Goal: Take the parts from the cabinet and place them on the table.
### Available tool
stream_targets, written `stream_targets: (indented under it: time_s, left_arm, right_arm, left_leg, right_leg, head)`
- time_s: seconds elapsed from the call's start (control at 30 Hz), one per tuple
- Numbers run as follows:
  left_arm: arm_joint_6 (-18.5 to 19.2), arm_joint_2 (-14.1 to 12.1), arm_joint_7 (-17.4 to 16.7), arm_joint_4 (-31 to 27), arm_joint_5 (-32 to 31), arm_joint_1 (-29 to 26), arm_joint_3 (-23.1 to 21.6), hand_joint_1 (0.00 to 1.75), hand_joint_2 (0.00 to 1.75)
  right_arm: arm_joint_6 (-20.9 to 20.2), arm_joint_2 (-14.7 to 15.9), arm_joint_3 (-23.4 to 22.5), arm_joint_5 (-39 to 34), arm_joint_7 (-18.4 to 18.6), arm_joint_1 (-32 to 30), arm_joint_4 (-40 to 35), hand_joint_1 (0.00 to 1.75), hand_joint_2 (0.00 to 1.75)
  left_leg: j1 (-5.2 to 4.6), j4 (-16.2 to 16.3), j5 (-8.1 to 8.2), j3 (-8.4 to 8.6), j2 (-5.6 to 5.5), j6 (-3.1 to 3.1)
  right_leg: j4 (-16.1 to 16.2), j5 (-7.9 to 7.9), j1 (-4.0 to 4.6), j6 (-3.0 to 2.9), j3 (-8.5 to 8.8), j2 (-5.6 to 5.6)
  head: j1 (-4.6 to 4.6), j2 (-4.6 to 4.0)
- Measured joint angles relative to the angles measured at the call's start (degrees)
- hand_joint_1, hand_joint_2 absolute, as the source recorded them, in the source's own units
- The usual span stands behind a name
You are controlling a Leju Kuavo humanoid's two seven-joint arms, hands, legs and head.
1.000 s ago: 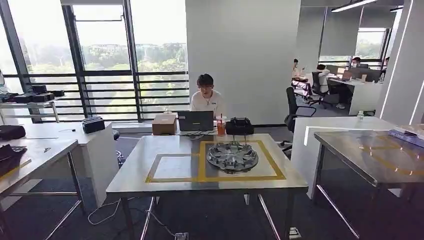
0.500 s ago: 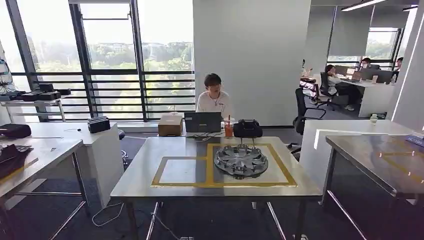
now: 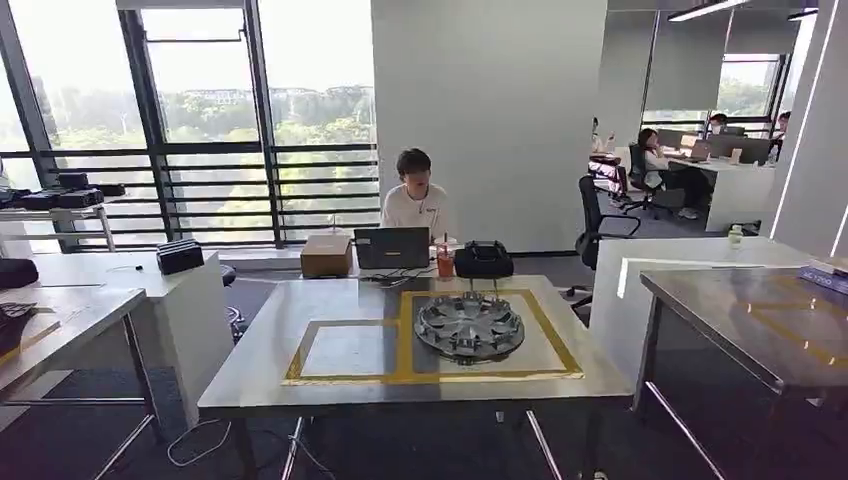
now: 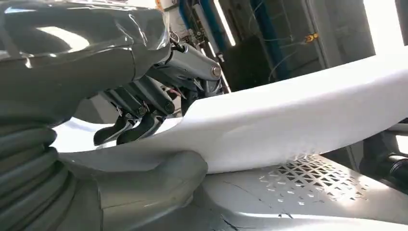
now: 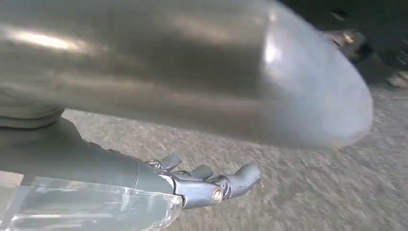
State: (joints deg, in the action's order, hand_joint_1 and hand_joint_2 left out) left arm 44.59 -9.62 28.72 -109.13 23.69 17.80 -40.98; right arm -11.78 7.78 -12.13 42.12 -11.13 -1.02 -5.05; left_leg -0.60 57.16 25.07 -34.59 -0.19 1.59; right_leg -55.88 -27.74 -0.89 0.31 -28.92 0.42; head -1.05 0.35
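While left fingers rest on the white part, right hand hangs bare.

I find no legible text, label, brand, number or sign in any view. The cardboard box and laptop on the far desk show no readable markings.

Bright office — tall windows behind a white pillar, dark floor, steel side table right.
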Motion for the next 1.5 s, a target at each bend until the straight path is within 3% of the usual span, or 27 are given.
stream_targets:
  time_s: [0.07, 0.13, 0.23, 0.3, 0.37, 0.43, 0.5, 0.57, 0.63, 0.7, 0.77, 0.8, 0.83, 0.87, 0.93, 0.97, 1.0, 1.1, 1.13, 1.17, 1.2, 1.27, 1.3, 1.37, 1.43, 1.47, 1.5]
  left_arm:
    - [-0.46, -0.20, 0.09, -0.02, -0.02, 0.26, -0.37, 1.75, 1.75]
    - [-0.96, -0.24, 0.04, -0.15, 0.15, 0.67, -0.81, 1.75, 1.75]
    - [-1.57, -0.31, -0.11, -0.13, 0.20, 1.21, -1.66, 1.75, 1.75]
    - [-1.60, -0.42, -0.20, -0.11, 0.35, 1.21, -1.97, 1.75, 1.75]
    - [-1.51, -0.70, -0.20, -0.07, 0.55, 1.21, -2.21, 1.75, 1.75]
    - [-1.42, -0.83, -0.13, 0.09, 0.57, 1.32, -2.38, 1.75, 1.75]
    - [-1.33, -0.90, 0.09, 0.48, 0.48, 1.59, -2.62, 1.75, 1.75]
    - [-1.29, -0.94, 0.15, 0.66, 0.39, 1.93, -2.80, 1.75, 1.75]
    - [-1.29, -0.96, 0.33, 0.79, 0.39, 2.11, -3.02, 1.75, 1.75]
    - [-1.25, -1.07, 0.46, 0.90, 0.39, 2.33, -3.15, 1.75, 1.75]
    - [-1.09, -1.18, 0.74, 1.22, 0.39, 2.31, -3.45, 1.75, 1.75]
    - [-1.09, -1.27, 0.89, 1.40, 0.39, 2.31, -3.65, 1.75, 1.75]
    - [-1.09, -1.33, 1.01, 1.46, 0.37, 2.30, -3.74, 1.75, 1.75]
    - [-1.11, -1.38, 1.07, 1.46, 0.33, 2.32, -3.74, 1.75, 1.75]
    - [-1.11, -1.44, 1.09, 1.46, 0.33, 2.36, -3.74, 1.75, 1.75]
    - [-1.11, -1.51, 1.09, 1.46, 0.33, 2.44, -3.74, 1.75, 1.75]
    - [-1.11, -1.55, 1.09, 1.46, 0.33, 2.58, -3.78, 1.75, 1.75]
    - [-1.09, -1.66, 1.18, 1.44, 0.42, 2.60, -3.78, 1.75, 1.75]
    - [-1.03, -1.64, 1.33, 1.40, 0.66, 2.52, -3.76, 1.75, 1.75]
    - [-0.83, -1.62, 1.51, 1.42, 0.83, 2.49, -3.74, 1.75, 1.75]
    - [-0.46, -1.60, 1.66, 1.46, 0.96, 2.47, -3.67, 1.75, 1.75]
    - [0.37, -1.53, 1.99, 1.84, 1.36, 2.04, -3.56, 1.75, 1.75]
    - [0.88, -1.44, 2.14, 2.01, 1.36, 1.75, -3.45, 1.75, 1.75]
    - [1.36, -0.92, 2.01, 2.01, 1.36, 0.36, -3.10, 1.75, 1.75]
    - [1.42, -0.27, 1.44, 1.90, 1.47, -0.77, -2.73, 1.75, 1.75]
    - [1.38, -0.13, 1.13, 1.86, 1.51, -0.94, -2.51, 1.75, 1.75]
    - [1.31, -0.02, 0.92, 1.82, 1.51, -1.10, -2.36, 1.75, 1.75]
  right_arm:
    - [0.15, 0.02, 0.26, -0.09, -0.02, 0.29, -0.22, 0.00, 0.00]
    - [0.26, 0.22, 0.39, -0.26, 0.18, 0.21, -0.88, 0.00, 0.00]
    - [0.31, 0.46, 0.61, -0.33, 0.53, 0.22, -1.46, 0.00, 0.00]
    - [-0.35, 0.50, 0.68, -0.33, 0.61, -0.01, -1.84, 0.00, 0.00]
    - [-1.05, 0.52, 0.68, -0.48, 0.59, -0.37, -2.08, 0.00, 0.00]
    - [-1.16, 0.50, 0.68, -0.74, 0.59, -0.51, -2.23, 0.00, 0.00]
    - [-1.25, 0.29, 0.68, -0.96, 0.59, -0.49, -2.38, 0.00, 0.00]
    - [-1.31, -0.04, 0.66, -1.01, 0.59, -0.48, -2.64, 0.00, 0.00]
    - [-1.53, -0.48, 0.65, -1.03, 0.63, -0.61, -2.84, 0.00, 0.00]
    - [-1.62, -0.39, 0.66, -1.20, 0.74, -0.51, -2.97, 0.00, 0.00]
    - [-1.81, -0.61, 0.65, -1.36, 1.18, -0.49, -3.10, 0.00, 0.00]
    - [-1.86, -0.63, 0.66, -1.35, 1.44, -0.58, -3.13, 0.00, 0.00]
    - [-1.90, -0.63, 0.65, -1.36, 1.60, -0.65, -3.19, 0.00, 0.00]
    - [-1.95, -0.63, 0.66, -1.36, 1.73, -0.79, -3.19, 0.00, 0.00]
    - [-1.95, -0.68, 0.65, -1.36, 1.73, -0.87, -3.28, 0.00, 0.00]
    - [-1.99, -0.90, 0.65, -1.36, 1.73, -0.88, -3.28, 0.00, 0.00]
    - [-2.03, -1.11, 0.63, -1.36, 1.73, -0.65, -3.41, 0.00, 0.00]
    - [-2.12, -0.98, 0.63, -1.42, 1.99, -0.63, -3.52, 0.00, 0.00]
    - [-2.12, -0.96, 0.63, -1.42, 2.08, -0.64, -3.63, 0.00, 0.00]
    - [-2.19, -0.90, 0.63, -1.55, 2.12, -0.77, -3.65, 0.00, 0.00]
    - [-2.17, -0.81, 0.59, -1.77, 2.12, -0.77, -3.67, 0.00, 0.00]
    - [-1.99, -0.53, 0.52, -2.03, 2.25, -0.90, -3.78, 0.00, 0.00]
    - [-1.90, -0.35, 0.46, -2.12, 2.36, -1.07, -3.96, 0.00, 0.00]
    - [-1.81, -0.20, 0.15, -2.45, 2.62, -1.65, -4.55, 0.00, 0.00]
    - [-1.86, 0.04, -0.41, -2.54, 3.25, -2.30, -5.70, 0.00, 0.00]
    - [-2.17, 0.07, -0.64, -2.49, 3.94, -2.80, -6.39, 0.00, 0.00]
    - [-2.76, 0.02, -1.00, -2.10, 4.97, -3.25, -7.66, 0.00, 0.00]
  left_leg:
    - [-0.15, -0.12, -0.84, 0.32, -0.06, 0.79]
    - [0.35, -1.97, -1.61, 2.27, 0.06, 1.25]
    - [0.23, -2.18, -1.16, 2.64, 0.12, 1.98]
    - [0.11, -2.14, -0.68, 2.90, -0.08, 1.98]
    - [0.13, -2.10, 0.09, 3.91, -0.35, 1.70]
    - [0.06, -1.74, 1.16, 4.86, -0.43, 1.14]
    - [-0.46, -1.11, 2.31, 4.51, -0.47, 0.52]
    - [-0.25, -1.20, 2.61, 4.65, -0.42, 0.07]
    - [-0.02, -0.35, 3.48, 4.89, -0.23, -0.53]
    - [0.41, 5.96, 6.34, 1.59, -0.14, -1.37]
    - [0.87, 15.65, 9.59, -4.51, -0.13, -1.90]
    - [0.94, 18.03, 9.48, -6.55, -0.12, -1.97]
    - [1.00, 17.24, 7.78, -6.94, -0.11, -1.90]
    - [1.02, 14.03, 4.98, -5.99, -0.10, -1.75]
    - [0.75, 3.28, -1.74, -1.58, -0.10, -0.81]
    - [0.45, 0.51, -2.33, -0.33, -0.08, -0.01]
    - [0.13, -0.14, -1.63, -0.10, 0.12, 0.13]
    - [-0.24, -0.29, -1.32, 0.13, -0.02, 0.70]
    - [0.55, -1.52, -1.74, 1.13, -0.06, 1.13]
    - [0.33, -1.93, -1.65, 1.66, -0.12, 1.30]
    - [0.29, -1.94, -1.43, 1.92, -0.05, 1.65]
    - [0.09, -1.91, -0.83, 2.26, -0.03, 2.00]
    - [0.03, -1.84, -0.51, 2.49, -0.13, 2.01]
    - [0.00, -1.84, 0.34, 3.59, -0.38, 1.89]
    - [0.08, -1.60, 1.65, 5.26, -0.50, 1.48]
    - [-0.02, -1.41, 2.31, 5.13, -0.52, 1.20]
    - [-0.54, -0.81, 3.28, 5.31, -0.66, 0.85]
  right_leg:
    - [0.37, -0.29, -0.01, 0.59, 0.23, -0.09]
    - [-0.83, -0.97, 0.23, 0.88, 0.26, -0.31]
    - [-14.03, -5.83, 0.07, 0.34, -7.71, -0.29]
    - [-19.44, -6.29, -0.08, 0.98, -12.05, -0.30]
    - [-13.03, -1.86, -0.27, 2.42, -10.19, -0.32]
    - [-1.74, 3.55, -0.58, 3.34, -5.47, -0.50]
    - [-0.51, 3.87, -0.45, 1.50, -4.60, -0.52]
    - [-0.56, 3.48, 0.01, 0.73, -4.62, -0.47]
    - [-0.37, 3.27, -0.79, 0.11, -3.92, -0.38]
    - [-0.36, 2.75, -0.80, -0.65, -3.33, -0.39]
    - [-0.37, 2.25, -0.65, -0.90, -2.97, -0.36]
    - [-0.38, 1.89, -0.62, -0.82, -2.67, -0.34]
    - [-0.38, 1.53, -0.60, -0.74, -2.16, -0.28]
    - [-0.38, 1.16, -0.55, -0.66, -1.55, -0.24]
    - [-0.30, 0.30, -0.42, -0.46, -0.13, -0.14]
    - [-0.23, -0.05, -0.55, -0.25, -0.36, -0.05]
    - [-0.26, -0.35, -0.07, 0.20, -0.24, 0.13]
    - [0.36, -0.68, -0.41, 1.14, 0.22, -0.09]
    - [0.08, -0.99, -0.39, 1.32, 0.03, -0.24]
    - [-1.54, -1.46, -0.35, 1.30, -0.57, -0.29]
    - [-5.53, -3.03, -0.39, 1.01, -2.80, -0.26]
    - [-15.88, -6.10, -0.38, 0.83, -9.37, -0.27]
    - [-19.08, -6.41, -0.38, 1.10, -11.81, -0.27]
    - [-16.82, -3.49, -0.47, 2.19, -12.20, -0.28]
    - [-5.43, 2.75, -0.55, 3.33, -7.72, -0.39]
    - [-1.00, 4.67, -0.54, 3.29, -6.09, -0.54]
    - [-0.64, 4.45, -0.31, 2.16, -5.27, -0.53]
  head:
    - [0.00, 0.02]
    - [0.20, 0.07]
    - [0.44, 0.00]
    - [0.57, 0.02]
    - [0.63, 0.02]
    - [0.74, 0.02]
    - [0.55, 0.00]
    - [0.44, 0.00]
    - [0.59, 0.02]
    - [0.22, 0.02]
    - [0.13, 0.02]
    - [0.18, 0.02]
    - [0.07, 0.02]
    - [0.07, 0.02]
    - [0.00, 0.02]
    - [0.04, 0.02]
    - [0.11, -0.07]
    - [-0.04, 0.00]
    - [0.11, 0.04]
    - [0.18, 0.02]
    - [0.27, 0.02]
    - [0.35, 0.02]
    - [0.39, 0.02]
    - [0.46, 0.02]
    - [0.63, 0.02]
    - [0.68, 0.02]
    - [0.81, -0.02]
